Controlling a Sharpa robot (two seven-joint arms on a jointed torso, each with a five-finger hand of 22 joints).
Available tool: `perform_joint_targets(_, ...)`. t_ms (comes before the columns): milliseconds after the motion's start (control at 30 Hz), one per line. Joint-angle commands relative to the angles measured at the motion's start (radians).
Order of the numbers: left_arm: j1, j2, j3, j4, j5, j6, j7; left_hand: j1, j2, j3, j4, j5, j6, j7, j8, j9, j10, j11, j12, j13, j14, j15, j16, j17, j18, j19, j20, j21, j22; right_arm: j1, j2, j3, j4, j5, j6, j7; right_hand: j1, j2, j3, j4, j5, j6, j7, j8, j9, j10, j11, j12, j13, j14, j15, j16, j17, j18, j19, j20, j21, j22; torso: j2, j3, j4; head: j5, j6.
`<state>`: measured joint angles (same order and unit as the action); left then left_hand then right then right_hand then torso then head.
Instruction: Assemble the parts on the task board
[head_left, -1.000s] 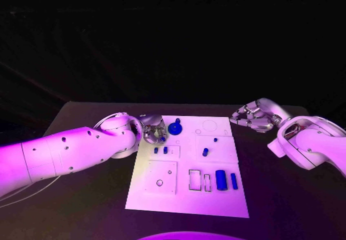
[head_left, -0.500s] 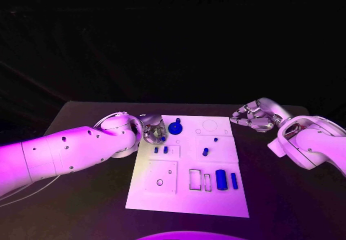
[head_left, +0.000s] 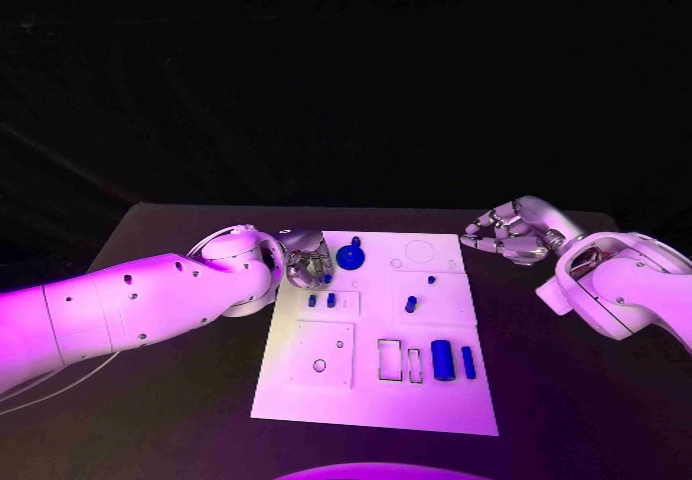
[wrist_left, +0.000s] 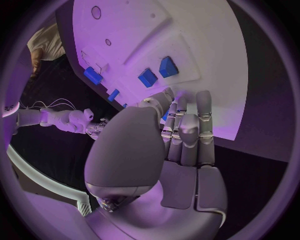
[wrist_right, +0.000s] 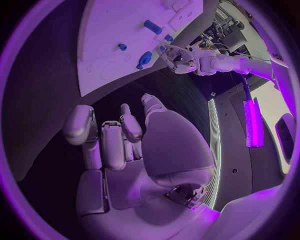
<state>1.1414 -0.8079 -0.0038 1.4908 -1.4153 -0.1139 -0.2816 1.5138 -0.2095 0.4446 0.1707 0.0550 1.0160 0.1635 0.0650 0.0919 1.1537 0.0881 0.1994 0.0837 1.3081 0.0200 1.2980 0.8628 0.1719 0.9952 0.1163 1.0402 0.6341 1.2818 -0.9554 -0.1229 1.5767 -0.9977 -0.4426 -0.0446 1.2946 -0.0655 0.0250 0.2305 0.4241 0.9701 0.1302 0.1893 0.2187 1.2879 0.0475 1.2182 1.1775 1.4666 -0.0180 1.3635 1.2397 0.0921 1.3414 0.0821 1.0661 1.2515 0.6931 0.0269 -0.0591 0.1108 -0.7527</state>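
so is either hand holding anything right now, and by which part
The right hand holds nothing; its fingers are curled beside the board. The left hand is at the round blue part, but a grip cannot be told.

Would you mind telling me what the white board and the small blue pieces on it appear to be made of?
The board looks like matte white plastic: flat, with crisp cut recesses and no glare, though painted metal is possible. The blue pieces seem moulded plastic: solid, even colour and smooth edges with a faint sheen.

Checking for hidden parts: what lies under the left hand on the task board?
The left hand covers the task board's far left corner. A round blue part shows beside its fingers; whatever lies directly beneath the hand is hidden.
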Motion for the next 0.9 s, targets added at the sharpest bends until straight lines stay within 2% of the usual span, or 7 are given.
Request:
perform_joint_targets(33,0.000,-0.001,0.000,-0.002,-0.009,0.018,-0.010,-0.006,-0.009,0.004,0.000,0.003,-0.015,0.002,-0.004,-0.006,-0.002,0.009,-0.007,0.002,-0.010,0.004,-0.007,-0.009,0.013,-0.005,0.002,-0.004,-0.002,0.000,-0.002,0.000,0.002,-0.004,0.001,0.003,0.008,-0.006,-0.002,0.002,0.006,-0.008,0.001,0.003,0.001,-0.027,0.000,-0.027,-0.027,0.031,-0.008,-0.008,-0.008,0.016,-0.010,0.000,-0.011,-0.005,0.001,0.0002,0.0001,-0.001,-0.001)
perform_joint_targets(167,0.000,-0.004,0.000,-0.003,-0.016,0.019,-0.016,-0.013,-0.022,-0.003,0.000,0.003,-0.039,0.009,-0.004,-0.016,-0.014,0.017,-0.014,0.001,-0.026,0.011,-0.016,-0.035,0.012,-0.010,0.007,-0.008,-0.004,0.000,-0.003,0.000,0.002,-0.006,0.004,-0.001,0.009,-0.007,-0.003,0.003,0.006,-0.010,0.002,0.004,0.001,-0.051,0.000,-0.058,-0.059,0.027,-0.007,-0.018,-0.020,0.019,-0.019,0.000,-0.031,-0.017,0.000,-0.0005,0.0004,-0.003,0.000)
perform_joint_targets(400,0.000,-0.013,0.000,-0.002,-0.022,0.008,-0.015,-0.012,-0.019,-0.002,0.000,0.004,-0.031,0.012,0.004,-0.018,-0.022,0.020,-0.016,0.002,-0.034,0.013,-0.018,-0.045,0.013,-0.013,0.009,-0.010,-0.005,0.000,-0.004,0.000,0.001,-0.016,0.012,-0.007,0.026,-0.007,0.002,0.004,0.004,-0.017,0.002,0.011,0.003,-0.178,0.000,-0.249,-0.252,0.017,-0.008,-0.057,-0.062,0.029,-0.041,0.001,-0.092,-0.049,0.000,-0.0011,0.0001,-0.003,0.002)
perform_joint_targets(567,0.001,-0.035,0.002,0.006,0.001,-0.033,0.022,-0.014,-0.019,-0.001,-0.001,0.003,0.004,0.001,0.023,-0.015,-0.039,0.018,-0.019,0.002,-0.088,0.013,-0.060,-0.143,0.013,-0.023,0.011,-0.018,-0.008,0.000,-0.001,0.000,-0.004,-0.093,0.051,-0.025,0.113,-0.010,0.056,-0.034,-0.066,-0.006,0.002,0.017,0.003,-0.254,-0.003,-0.488,-0.465,0.014,-0.011,-0.083,-0.084,0.034,-0.050,-0.004,-0.132,-0.068,-0.001,-0.0011,0.0005,-0.004,0.004)
perform_joint_targets(733,0.010,-0.073,0.008,0.011,0.165,-0.110,0.106,-0.021,-0.017,-0.004,0.000,0.003,0.011,-0.002,0.029,-0.020,-0.061,0.019,-0.015,0.002,-0.201,0.014,-0.173,-0.340,0.013,-0.050,0.012,-0.050,-0.025,-0.003,0.004,0.000,0.000,-0.216,0.107,-0.040,0.176,-0.029,0.130,-0.056,-0.130,0.021,0.007,0.001,-0.006,-0.241,0.001,-0.679,-0.626,0.029,-0.008,-0.063,-0.053,0.025,-0.021,-0.004,-0.092,-0.037,-0.002,-0.0007,-0.0003,-0.013,0.009)
perform_joint_targets(833,0.017,-0.094,0.010,0.010,0.330,-0.151,0.163,-0.027,-0.012,-0.006,0.005,0.003,0.014,0.003,0.031,-0.023,-0.070,0.023,-0.007,0.003,-0.229,0.017,-0.229,-0.379,0.013,-0.069,0.016,-0.086,-0.046,-0.005,0.008,0.000,0.006,-0.296,0.129,-0.050,0.192,-0.056,0.181,-0.066,-0.145,0.040,0.009,-0.020,-0.017,-0.201,0.009,-0.797,-0.735,0.033,0.007,-0.053,-0.041,0.023,-0.010,-0.002,-0.072,-0.017,-0.002,-0.0003,-0.0009,-0.034,0.012)
perform_joint_targets(900,0.023,-0.109,0.011,0.010,0.492,-0.180,0.220,-0.027,-0.004,-0.007,0.004,0.003,0.020,0.006,0.035,-0.022,-0.066,0.025,0.003,0.005,-0.235,0.018,-0.258,-0.397,0.013,-0.073,0.016,-0.106,-0.058,-0.009,0.013,0.000,0.015,-0.373,0.145,-0.060,0.197,-0.064,0.205,-0.072,-0.142,0.054,0.009,-0.026,-0.020,-0.202,0.014,-0.846,-0.777,0.035,-0.001,-0.045,-0.031,0.018,-0.004,0.004,-0.056,-0.004,-0.002,-0.0004,-0.0006,-0.046,0.015)
